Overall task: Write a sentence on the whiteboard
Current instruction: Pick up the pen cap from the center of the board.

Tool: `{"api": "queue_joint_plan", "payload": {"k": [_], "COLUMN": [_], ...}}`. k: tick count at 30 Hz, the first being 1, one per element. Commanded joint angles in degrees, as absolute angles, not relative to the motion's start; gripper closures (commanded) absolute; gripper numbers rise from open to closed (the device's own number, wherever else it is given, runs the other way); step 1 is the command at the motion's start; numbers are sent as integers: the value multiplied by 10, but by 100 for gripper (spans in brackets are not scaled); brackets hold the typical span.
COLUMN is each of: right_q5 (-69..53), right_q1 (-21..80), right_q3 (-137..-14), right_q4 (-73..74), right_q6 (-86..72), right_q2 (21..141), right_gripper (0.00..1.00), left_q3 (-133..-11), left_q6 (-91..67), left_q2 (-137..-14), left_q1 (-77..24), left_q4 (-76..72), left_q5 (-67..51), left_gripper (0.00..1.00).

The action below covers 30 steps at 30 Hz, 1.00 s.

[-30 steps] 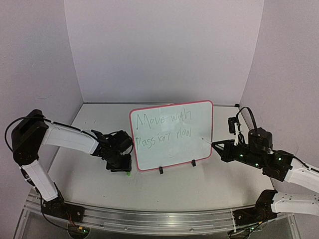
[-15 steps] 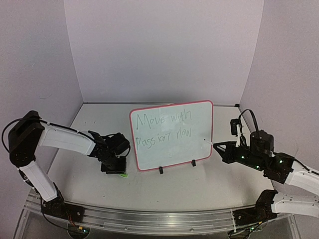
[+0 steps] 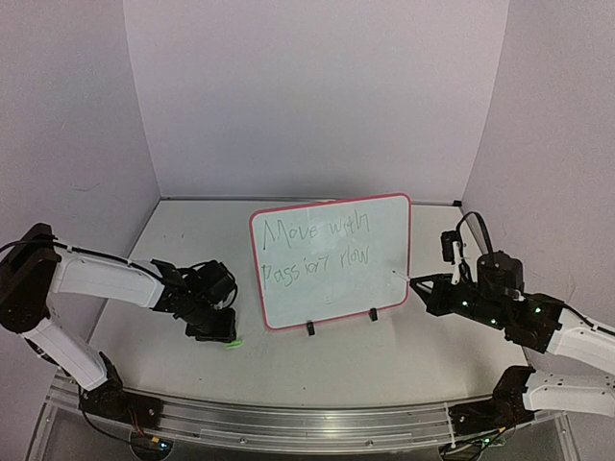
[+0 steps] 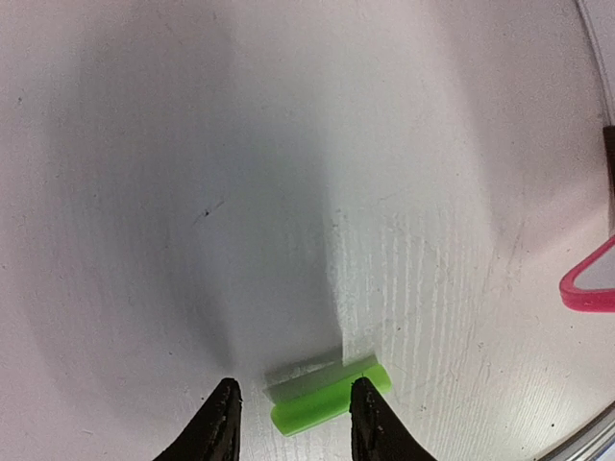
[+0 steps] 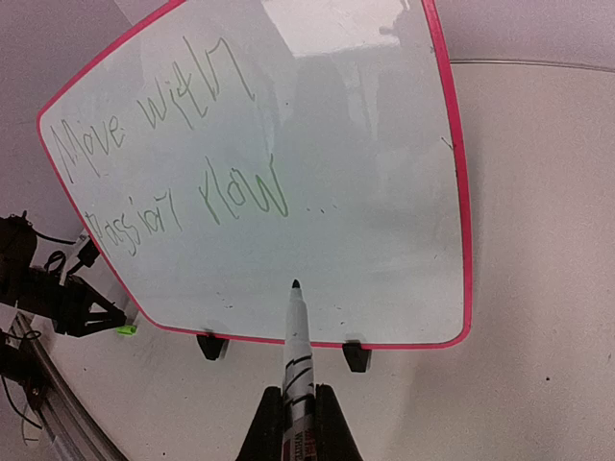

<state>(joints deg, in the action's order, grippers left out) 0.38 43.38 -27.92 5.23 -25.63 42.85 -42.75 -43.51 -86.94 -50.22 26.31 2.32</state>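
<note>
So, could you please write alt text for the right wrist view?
The right tool grips a marker whose tip points at the lower part of a pink-framed whiteboard. A green handwritten sentence in two lines fills the board's upper left.

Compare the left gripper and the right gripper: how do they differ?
The left gripper is open, a green marker cap lying on the table between its fingers; the right gripper is shut on a marker. The left gripper points down at the table; the right gripper aims the marker tip at the whiteboard. Both are black, two-fingered.
</note>
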Motion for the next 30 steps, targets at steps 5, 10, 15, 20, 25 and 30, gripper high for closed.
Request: {"api": "queue_joint_plan", "payload": {"k": [5,10,15,20,25,30], "right_q5": [4,5,4,5,5,-6], "right_q1": [431,431,431,431,431,431], "right_q3": [-280,-282,-283,-282,-285,-288], "right_q4": [36,36,36,36,36,35], "right_q6": [-268,-271,-275,-278,-279,-279], "right_q2": [421,424,428,430,437,448], "right_gripper": [100,100,100,100,100,100], "left_q3": [-392,-390,-386,-369,-362,-366], "left_q6": [-330,-291,-274,-272,-264,-254], "left_q2": [-836,-844,-853,-844,-844,-852], "left_q1": [-504,-504,-504,-507,-517,-523], "left_q4": [182,174,154,152,159,168], "left_q5": [-22,-26,-59,-94,-120,-115], "left_gripper": [62,62,62,63,63,64]}}
